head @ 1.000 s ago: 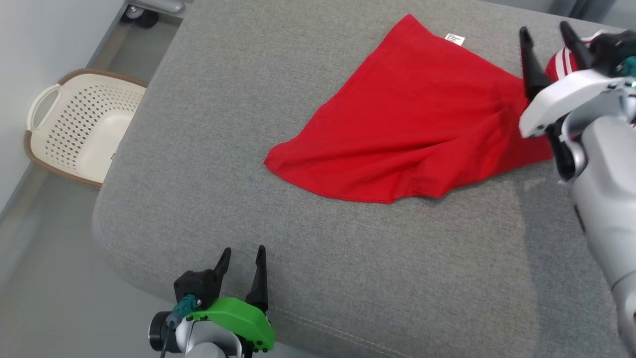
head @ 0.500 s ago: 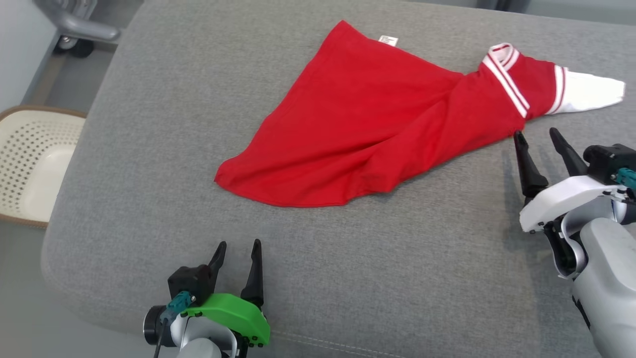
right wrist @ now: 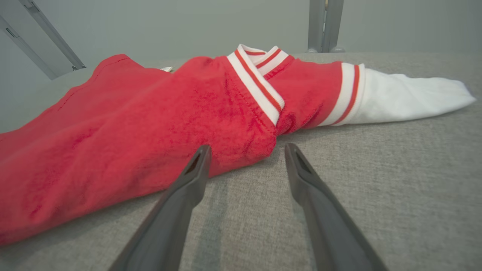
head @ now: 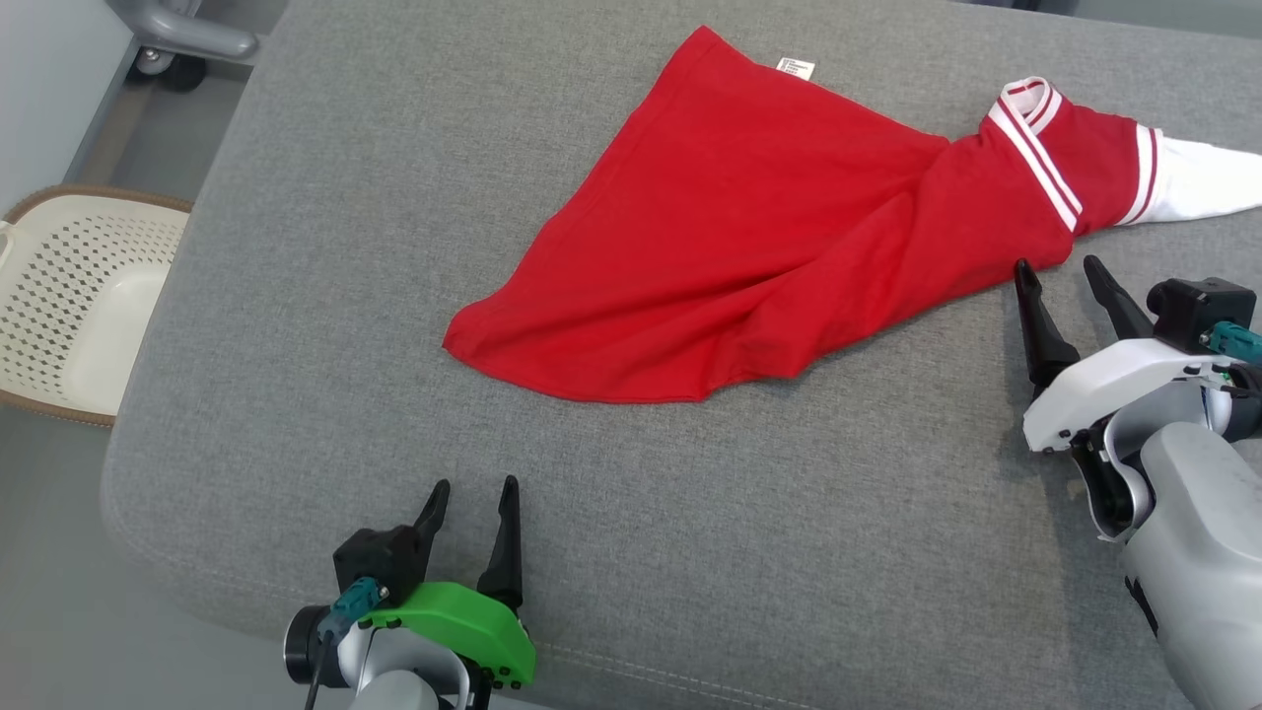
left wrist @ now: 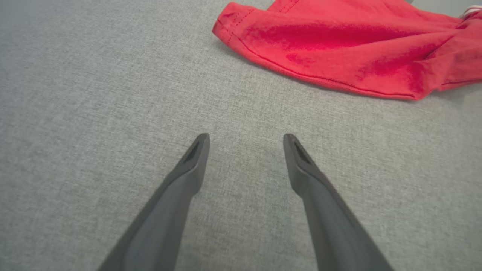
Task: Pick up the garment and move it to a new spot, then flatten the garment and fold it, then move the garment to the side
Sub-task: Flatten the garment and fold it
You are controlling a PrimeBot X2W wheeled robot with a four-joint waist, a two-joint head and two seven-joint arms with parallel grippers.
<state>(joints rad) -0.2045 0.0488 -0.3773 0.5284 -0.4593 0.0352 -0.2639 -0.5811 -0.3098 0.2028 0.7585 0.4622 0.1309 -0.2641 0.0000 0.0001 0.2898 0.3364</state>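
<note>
— Where is the garment (head: 769, 227)?

— It lies on the grey upholstered cushion (head: 789, 513), toward the far side and the robot's right. It is red and bunched into a rough triangle. The broad hem points toward the near left, and the narrow end runs off to the right.

— What is at that narrow end?

— A collar (head: 1030, 148) with red and white stripes, and beyond it a white sleeve (head: 1208, 182) stretched flat on the cushion. A small white label (head: 795, 67) sticks out at the far edge.

— And the right end effector (head: 1058, 263)?

— Its fingers are spread apart with nothing between them. It is low over the cushion, just beside the garment's near edge below the collar. In the right wrist view one fingertip sits against the red cloth, but I cannot tell if it touches.

— The left end effector (head: 475, 483)?

— It is spread wide too and holds nothing. It is near the cushion's front edge, over bare grey fabric, well apart from the hem.

— Anything else?

— A cream perforated basket (head: 59, 296) stands on the floor to the left of the cushion.
</note>
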